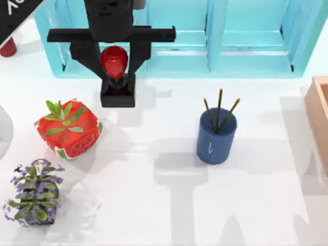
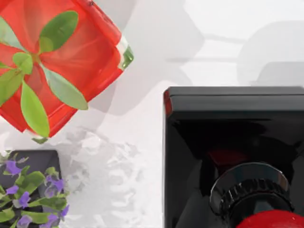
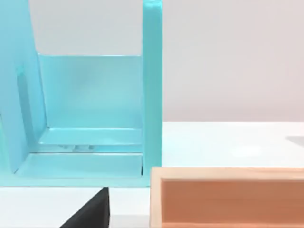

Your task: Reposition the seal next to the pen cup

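One left gripper (image 1: 117, 69) clamped around seal (image 1: 116, 77), pen cup (image 1: 216, 137) white-marked, unreadable.

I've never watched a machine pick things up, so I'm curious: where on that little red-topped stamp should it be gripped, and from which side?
Probably by the round red knob, from straight above. The seal stands upright on its square black base, so the knob sticks up as a narrow handle. The left end effector hangs directly over it, fingers down either side of the knob. The watermelon planter sits apart, leaving room.
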Action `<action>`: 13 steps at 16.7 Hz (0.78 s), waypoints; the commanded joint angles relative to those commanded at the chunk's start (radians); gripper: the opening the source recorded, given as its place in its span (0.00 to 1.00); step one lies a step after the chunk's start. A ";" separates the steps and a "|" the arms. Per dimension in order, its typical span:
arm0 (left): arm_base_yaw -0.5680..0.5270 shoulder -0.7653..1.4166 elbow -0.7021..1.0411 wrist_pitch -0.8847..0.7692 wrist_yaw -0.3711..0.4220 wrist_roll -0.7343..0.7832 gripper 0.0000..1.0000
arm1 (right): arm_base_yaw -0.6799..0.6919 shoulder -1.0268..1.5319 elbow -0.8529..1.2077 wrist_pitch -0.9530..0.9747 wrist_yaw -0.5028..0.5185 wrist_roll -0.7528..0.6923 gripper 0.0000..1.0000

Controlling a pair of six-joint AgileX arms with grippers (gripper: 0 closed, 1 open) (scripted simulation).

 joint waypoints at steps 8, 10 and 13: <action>-0.174 0.234 0.361 -0.111 -0.004 -0.175 0.00 | 0.000 0.000 0.000 0.000 0.000 0.000 1.00; -0.175 0.235 0.362 -0.112 -0.004 -0.176 0.00 | 0.000 0.000 0.000 0.000 0.000 0.000 1.00; -0.171 0.231 0.357 -0.107 -0.003 -0.174 0.00 | 0.000 0.000 0.000 0.000 0.000 0.000 1.00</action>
